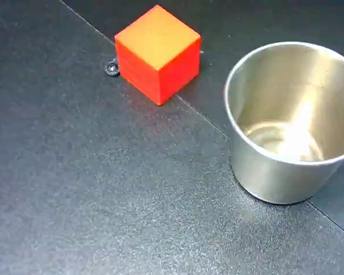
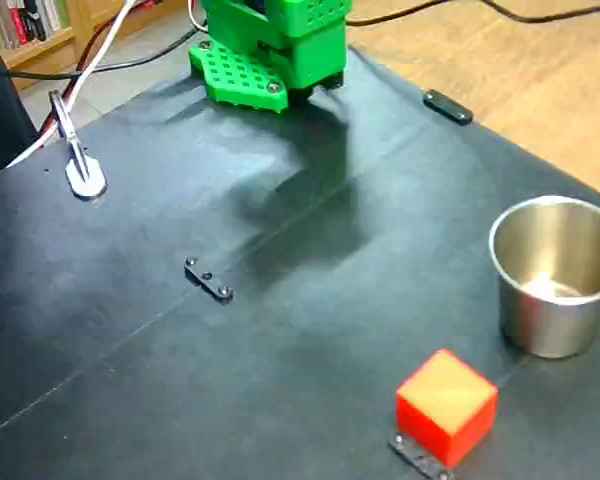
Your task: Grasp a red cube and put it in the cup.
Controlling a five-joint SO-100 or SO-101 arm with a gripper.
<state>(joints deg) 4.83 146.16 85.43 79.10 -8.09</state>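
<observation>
The red cube (image 1: 157, 51) rests on the black table at the upper middle of a fixed view, with an orange top face; in the other fixed view the red cube (image 2: 446, 404) sits near the bottom right. The steel cup (image 1: 292, 123) stands upright and empty to the right of the cube, a short gap between them, and the cup (image 2: 552, 272) shows again at the right edge. Only the arm's green base (image 2: 270, 45) is visible, at the table's far edge. The gripper appears in neither view.
A small black bracket (image 2: 209, 280) lies mid-table, another black bracket (image 2: 447, 106) lies near the far right edge, and one pokes out under the cube (image 2: 420, 457). A silver clamp (image 2: 78, 160) with cables stands at the far left. A seam line (image 1: 209, 119) crosses the mat.
</observation>
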